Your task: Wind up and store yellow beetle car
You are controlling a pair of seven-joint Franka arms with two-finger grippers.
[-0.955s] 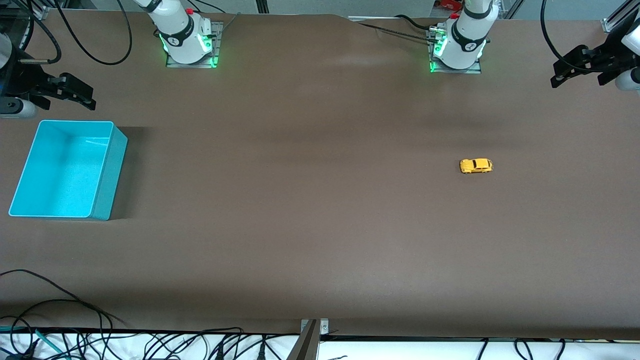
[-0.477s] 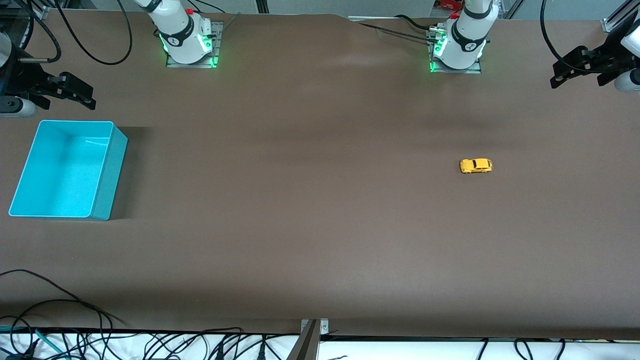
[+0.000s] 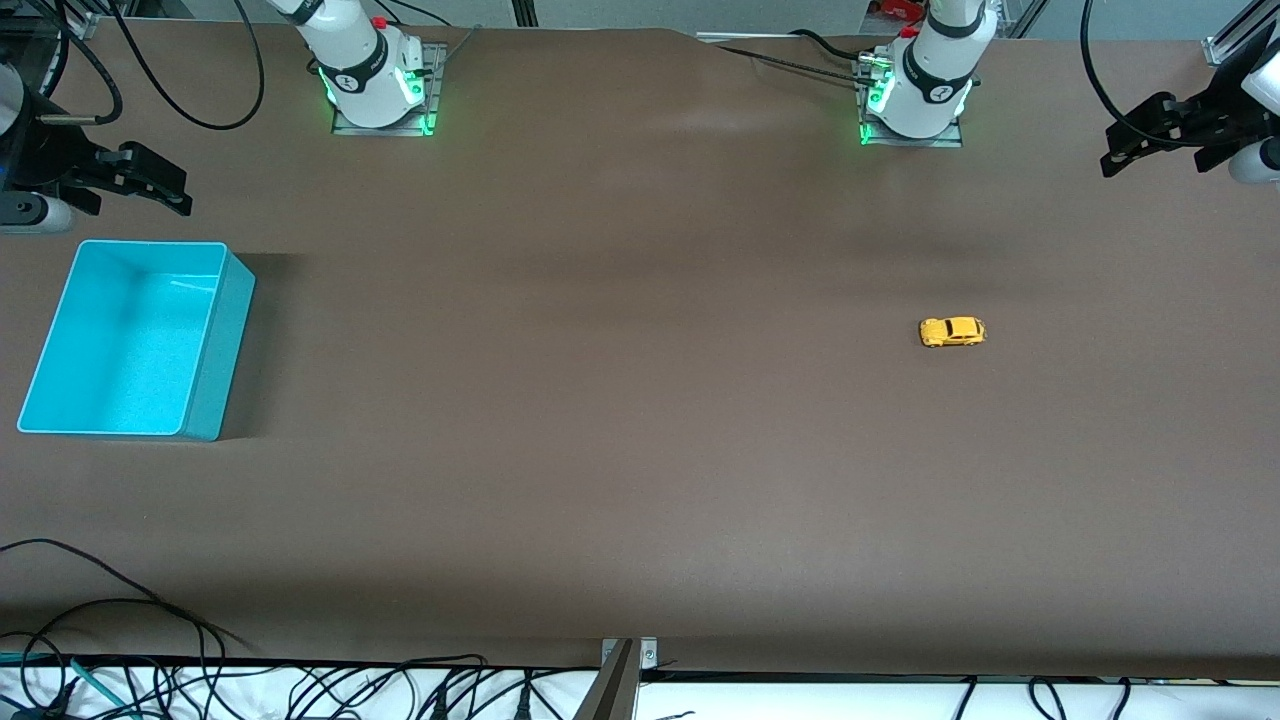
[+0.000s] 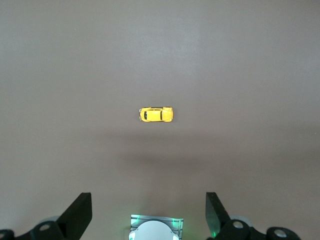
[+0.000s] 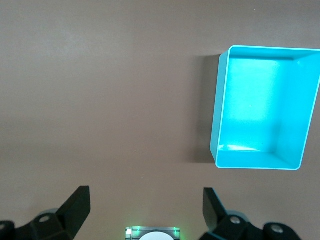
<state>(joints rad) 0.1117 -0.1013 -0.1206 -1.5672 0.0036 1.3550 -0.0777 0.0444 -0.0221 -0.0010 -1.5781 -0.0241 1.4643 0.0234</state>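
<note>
Front view showed the yellow beetle car untouched on the brown table toward the left arm's end, the turquoise bin empty — left gripper and right gripper both spread open and raised high, every step apparently still ahead.

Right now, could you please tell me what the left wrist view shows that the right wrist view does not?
Only the left wrist view shows the yellow beetle car, alone on the table, with the left gripper open. Only the right wrist view shows the turquoise bin, empty, with the right gripper open. Both share the bare brown table and spread fingers.
</note>
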